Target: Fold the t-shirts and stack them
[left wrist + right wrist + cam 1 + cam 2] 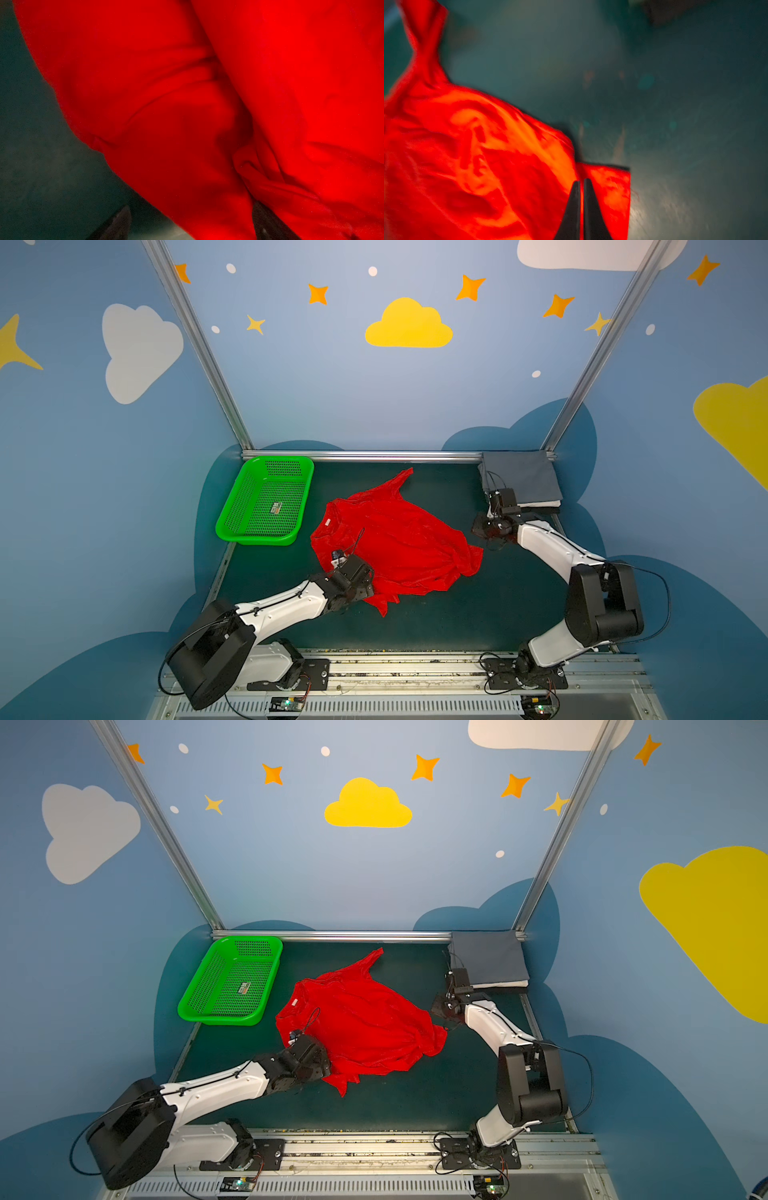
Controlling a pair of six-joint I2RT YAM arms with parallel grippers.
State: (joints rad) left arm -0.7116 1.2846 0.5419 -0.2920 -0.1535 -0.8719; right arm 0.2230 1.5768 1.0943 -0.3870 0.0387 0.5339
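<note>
Spreading the red t-shirt (399,547) flat looks like the step in hand, before any fold is made. In both top views it lies rumpled in the middle of the bench (457,614). Its neck label (328,522) is toward the green basket (237,506), one sleeve is twisted to a point at the far side, and another tail of cloth trails toward the near edge.

The right hand (581,182) is pinched shut on a corner of the shirt's edge. In the right wrist view its two fingers meet, with red cloth on either side of them. The left hand (193,216) is open. In the left wrist view its fingers stand wide apart, low over the near-left part of the shirt. One finger is over bare bench and the other is against the cloth, so nothing is clamped yet.

The folded stack (519,479) sits in the far right corner, grey on top with a white edge showing beneath, well apart from the red shirt.

By my judgement the next move calls for the left hand to close on the cloth between its fingers. Both hands would then draw apart to pull the wrinkles and the twisted sleeve out. The pull should be even, or the thin pinch at the right corner may slip.
</note>
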